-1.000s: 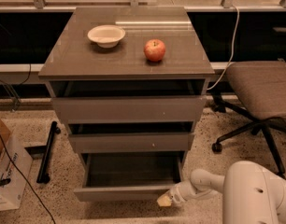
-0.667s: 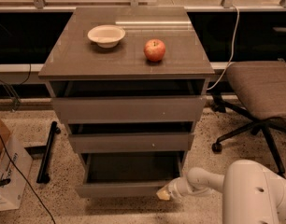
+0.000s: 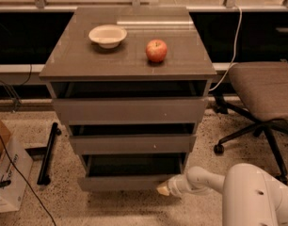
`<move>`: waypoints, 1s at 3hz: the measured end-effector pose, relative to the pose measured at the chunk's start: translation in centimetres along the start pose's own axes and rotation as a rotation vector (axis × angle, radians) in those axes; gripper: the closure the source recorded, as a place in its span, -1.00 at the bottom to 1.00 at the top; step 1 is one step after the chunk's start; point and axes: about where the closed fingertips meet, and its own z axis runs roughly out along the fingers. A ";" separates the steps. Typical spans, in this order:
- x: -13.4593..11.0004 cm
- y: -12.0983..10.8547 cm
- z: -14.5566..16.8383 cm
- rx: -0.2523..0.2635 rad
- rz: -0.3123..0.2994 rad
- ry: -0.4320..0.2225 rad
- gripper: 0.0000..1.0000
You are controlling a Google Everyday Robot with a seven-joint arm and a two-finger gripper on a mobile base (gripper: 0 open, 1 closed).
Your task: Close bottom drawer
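The bottom drawer is the lowest of three grey-brown drawers in the cabinet. It stands out a little from the cabinet, with a dark gap of its box showing above its plain front. My gripper is low at the drawer front's right end and touches it. The white arm reaches in from the lower right.
A cream bowl and a red apple sit on the cabinet top. The middle drawer and top drawer are slightly ajar. An office chair stands right. A cardboard box and black bar lie left.
The bottom drawer has slid further into the cabinet. My gripper has moved with it, left and away from me, staying against its front.
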 end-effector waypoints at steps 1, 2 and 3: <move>0.0 0.0 0.0 0.000 0.000 0.000 1.00; -1.7 -2.9 0.7 0.036 -0.027 -0.024 1.00; -3.2 -5.2 1.3 0.065 -0.055 -0.044 1.00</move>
